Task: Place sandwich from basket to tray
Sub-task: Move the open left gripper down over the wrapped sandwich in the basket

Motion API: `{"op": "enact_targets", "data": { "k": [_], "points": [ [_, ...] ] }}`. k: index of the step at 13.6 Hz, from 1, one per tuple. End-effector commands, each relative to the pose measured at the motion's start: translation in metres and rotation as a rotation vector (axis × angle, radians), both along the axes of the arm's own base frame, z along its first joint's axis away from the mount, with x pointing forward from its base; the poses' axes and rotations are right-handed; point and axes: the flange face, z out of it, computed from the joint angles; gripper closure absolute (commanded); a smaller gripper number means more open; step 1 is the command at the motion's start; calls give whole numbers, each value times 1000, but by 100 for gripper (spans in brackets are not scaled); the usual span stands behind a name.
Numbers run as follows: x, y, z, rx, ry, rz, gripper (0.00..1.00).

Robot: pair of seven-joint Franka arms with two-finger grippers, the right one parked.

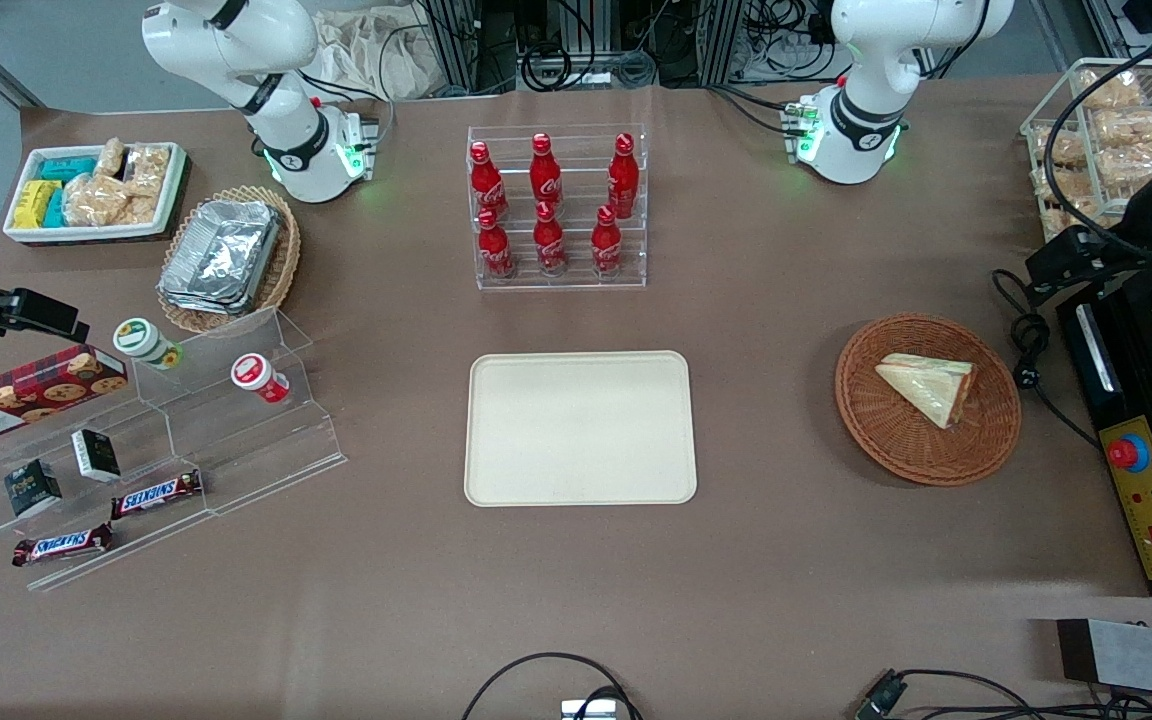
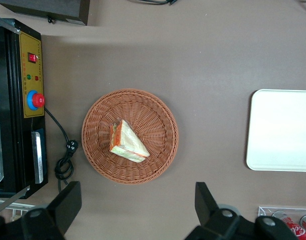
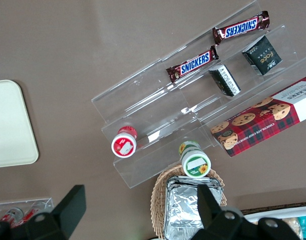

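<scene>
The tray (image 1: 580,428) lies bare; the end effector (image 2: 135,207) hovers wide above the basket's (image 2: 160,152) sandwich (image 2: 126,142).

I see six red bottles (image 1: 548,205) in a clear rack (image 1: 558,207), and two Snickers bars (image 1: 157,493) on acrylic steps (image 1: 186,440).

brown table (image 1: 786,560), tray (image 1: 580,428), basket (image 1: 896,440)

sandwich (image 1: 928,386): flat in basket (image 1: 886,430) | tray (image 1: 580,428): bare
</scene>
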Motion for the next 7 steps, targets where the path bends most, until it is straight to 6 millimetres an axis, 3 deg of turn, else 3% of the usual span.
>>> {"op": "enact_targets", "data": {
  "k": [1,4,7],
  "points": [
    [-8,-1,10,-7,-3,-2,0],
    [-3,-1,4,-1,5,46,0],
    [4,0,-17,4,46,268,0]
  ]
}}
